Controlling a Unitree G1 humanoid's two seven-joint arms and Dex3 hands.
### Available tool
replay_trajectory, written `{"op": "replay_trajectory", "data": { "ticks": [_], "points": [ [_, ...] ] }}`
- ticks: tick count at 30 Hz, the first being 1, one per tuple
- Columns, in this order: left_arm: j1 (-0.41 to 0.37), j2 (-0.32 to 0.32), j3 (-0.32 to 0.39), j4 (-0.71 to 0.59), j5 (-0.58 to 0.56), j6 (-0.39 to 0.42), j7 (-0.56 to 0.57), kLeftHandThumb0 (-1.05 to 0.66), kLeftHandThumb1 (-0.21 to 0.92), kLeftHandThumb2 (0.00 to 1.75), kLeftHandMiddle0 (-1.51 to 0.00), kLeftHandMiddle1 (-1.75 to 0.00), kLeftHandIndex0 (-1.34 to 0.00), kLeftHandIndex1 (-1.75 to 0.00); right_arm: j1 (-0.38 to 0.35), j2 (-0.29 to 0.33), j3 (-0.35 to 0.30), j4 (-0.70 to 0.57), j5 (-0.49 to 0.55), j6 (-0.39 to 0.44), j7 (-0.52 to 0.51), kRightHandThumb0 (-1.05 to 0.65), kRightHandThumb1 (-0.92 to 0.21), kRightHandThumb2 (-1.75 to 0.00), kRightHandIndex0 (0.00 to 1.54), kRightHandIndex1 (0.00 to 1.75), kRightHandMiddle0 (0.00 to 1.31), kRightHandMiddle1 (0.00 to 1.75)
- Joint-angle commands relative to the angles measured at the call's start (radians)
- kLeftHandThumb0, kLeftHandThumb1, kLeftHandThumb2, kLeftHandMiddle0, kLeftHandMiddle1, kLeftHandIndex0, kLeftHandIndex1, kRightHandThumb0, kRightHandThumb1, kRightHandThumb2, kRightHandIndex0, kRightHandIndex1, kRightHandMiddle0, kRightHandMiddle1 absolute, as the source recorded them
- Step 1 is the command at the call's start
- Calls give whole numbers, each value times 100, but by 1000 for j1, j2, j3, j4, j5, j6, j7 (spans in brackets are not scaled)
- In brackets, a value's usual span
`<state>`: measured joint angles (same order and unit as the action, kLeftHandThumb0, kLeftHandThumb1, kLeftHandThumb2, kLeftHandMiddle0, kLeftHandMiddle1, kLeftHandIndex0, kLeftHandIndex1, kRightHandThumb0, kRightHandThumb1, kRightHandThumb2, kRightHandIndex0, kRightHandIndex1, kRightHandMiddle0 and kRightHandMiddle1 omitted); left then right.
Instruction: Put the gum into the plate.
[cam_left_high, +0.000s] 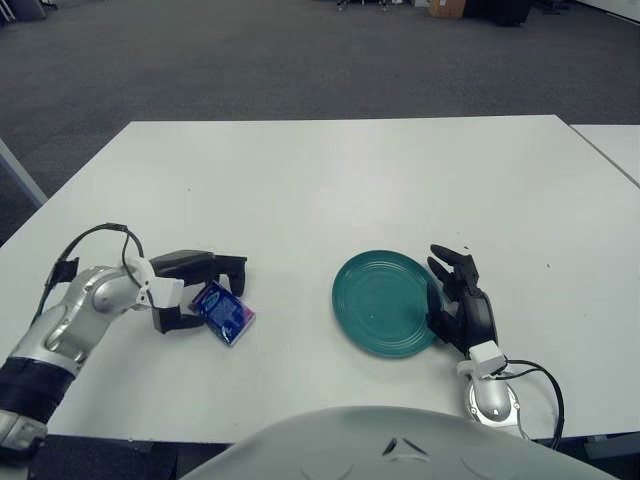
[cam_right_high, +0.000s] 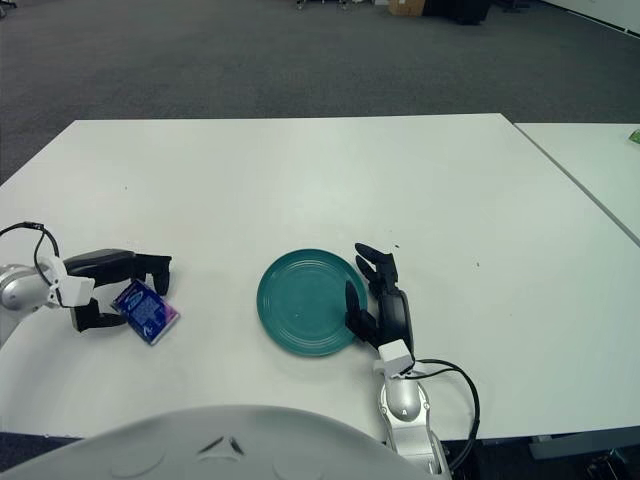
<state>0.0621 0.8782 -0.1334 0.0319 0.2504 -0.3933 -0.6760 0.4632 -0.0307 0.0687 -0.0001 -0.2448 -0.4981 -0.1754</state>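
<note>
At about eight o'clock on the white table (cam_left_high: 330, 180), we see the left hand (cam_left_high: 195, 290) closed around the gum (cam_left_high: 223, 312), a small blue packet: the upper fingers (cam_left_high: 222, 266) arch over its far edge and the lower finger (cam_left_high: 178, 320) presses in at its near left edge, so the packet is pinched between them. The packet sits tilted, its right corner dipping toward the table; we cannot tell whether that corner touches the surface or has just cleared it. The green plate (cam_left_high: 352, 295) lies at about five o'clock on the table, well apart from the gum and to its right, and it holds nothing. The right hand (cam_left_high: 462, 305) shows just beside the plate's right rim, at three o'clock of the plate, its dark fingers loosely spread and holding nothing; we cannot tell whether it touches the rim. We judge the task to be in its early stage: the grasp appears made, but the lift, the carry rightward across the bare stretch of table, and the release over the plate all remain. Because the packet is thin and held at a slant, we judge that it could slip or rotate in the pinch during the carry.
</note>
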Motion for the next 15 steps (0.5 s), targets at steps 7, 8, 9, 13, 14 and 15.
{"op": "replay_trajectory", "data": {
  "ticks": [7, 8, 9, 13, 14, 15],
  "points": [
    [-29, -11, 72, -229, -71, 156, -26, -1, 32, 123, -59, -167, -56, -157, 32, -90, -57, 165, -19, 34, 12, -86, -92, -75, 49, 5, 0, 94],
    [-46, -28, 71, -273, -80, 183, -22, -1, 35, 120, -56, -166, -56, -157, 32, -91, -58, 166, -20, 32, 11, -86, -92, -75, 49, 5, 0, 94],
    [-57, -39, 71, -303, -86, 204, -20, -1, 41, 109, -53, -161, -54, -156, 33, -91, -58, 166, -21, 31, 10, -86, -92, -75, 49, 5, 0, 94],
    [-47, -73, 82, -309, -111, 172, 10, -1, 50, 94, -49, -146, -57, -157, 32, -91, -58, 171, -21, 28, 10, -86, -92, -75, 49, 5, 0, 94],
    [-45, -77, 84, -309, -114, 168, 12, -1, 50, 93, -50, -144, -57, -157, 32, -91, -58, 171, -21, 28, 10, -86, -92, -75, 49, 5, 0, 94],
    [-44, -80, 86, -309, -115, 166, 13, -1, 50, 93, -50, -142, -58, -157, 32, -90, -58, 171, -21, 28, 10, -86, -92, -75, 49, 5, 0, 94]
  ]
}}
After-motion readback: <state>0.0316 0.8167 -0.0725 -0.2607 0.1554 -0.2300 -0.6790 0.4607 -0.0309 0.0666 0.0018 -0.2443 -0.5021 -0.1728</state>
